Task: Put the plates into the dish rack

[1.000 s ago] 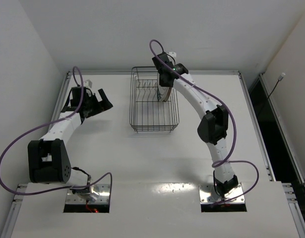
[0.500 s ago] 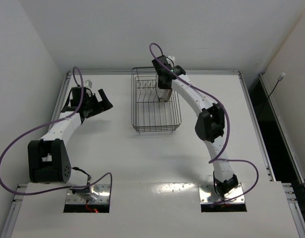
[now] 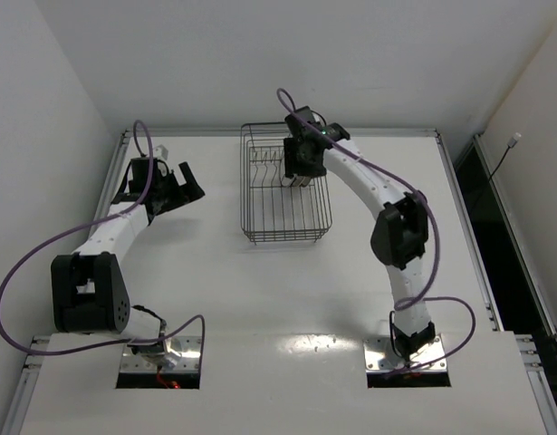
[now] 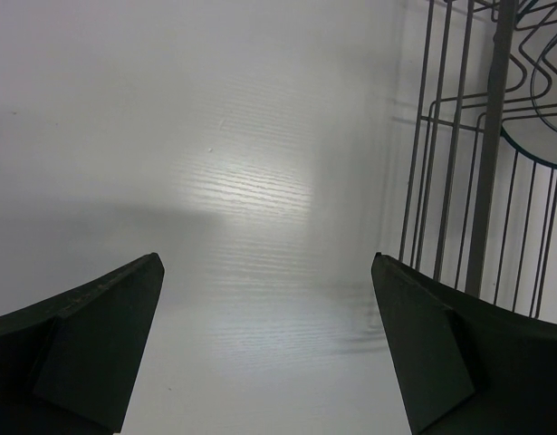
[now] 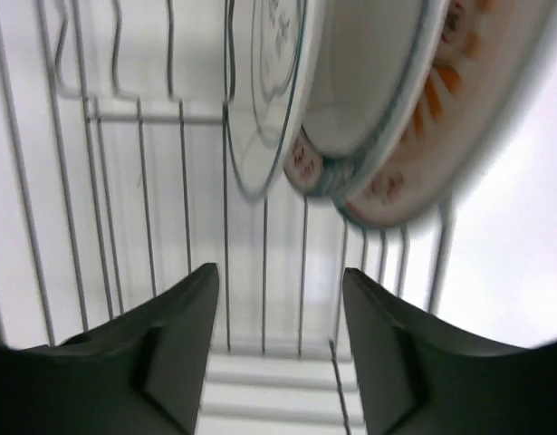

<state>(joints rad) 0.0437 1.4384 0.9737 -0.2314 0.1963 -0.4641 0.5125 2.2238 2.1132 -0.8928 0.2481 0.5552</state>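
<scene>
Hovering over the far end of the rack point(image 3: 283, 238), the right hand point(image 5: 278, 294) is showing its jaws parted with nothing between them. The three plates point(image 5: 369, 91) are standing on edge in the rack just ahead of it, leaning close together. The left hand point(image 4: 267, 263) is hanging wide open and empty over the counter point(image 4: 215, 181), beside the rack. By judgement, the last plate is being released and loading is all but finished. The next move is calling for a straight lift clear of the wires without nudging the plates.

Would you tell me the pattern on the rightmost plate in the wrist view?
White plate with orange and red marks; right wrist view shows it best.
</scene>
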